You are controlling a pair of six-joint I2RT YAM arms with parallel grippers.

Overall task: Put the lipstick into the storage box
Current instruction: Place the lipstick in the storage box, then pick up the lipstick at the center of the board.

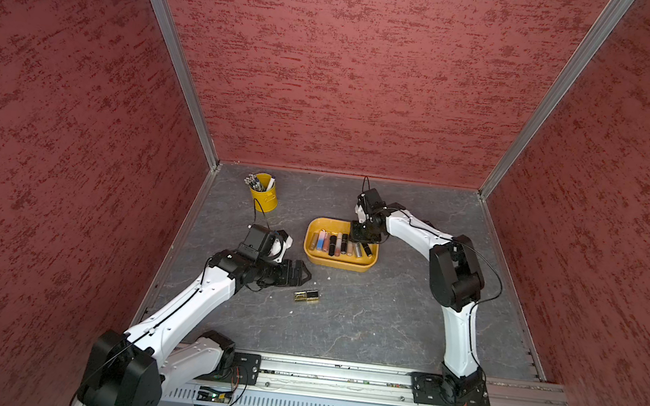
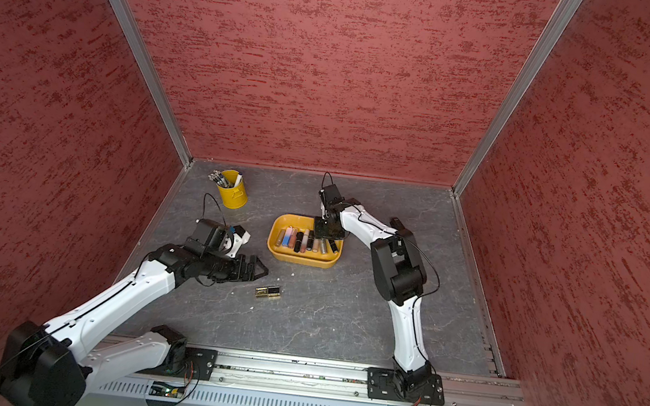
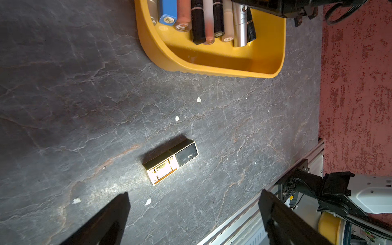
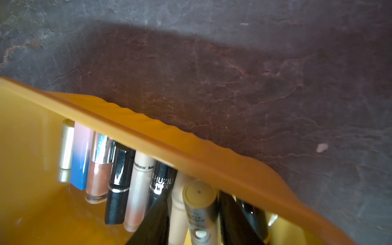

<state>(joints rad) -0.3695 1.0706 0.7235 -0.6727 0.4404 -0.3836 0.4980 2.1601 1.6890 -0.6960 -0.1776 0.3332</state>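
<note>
A gold-and-black square lipstick [image 1: 307, 295] lies flat, near and slightly left of the shallow yellow-orange storage box [image 1: 338, 264], apart from it; the box holds a row of tubes [image 1: 336, 243].

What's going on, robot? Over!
Left fingers open, empty. Right fingers straddle silver tube in storage box, grip unclear. Gold lipstick lies on table, nothing blocks it.
</note>
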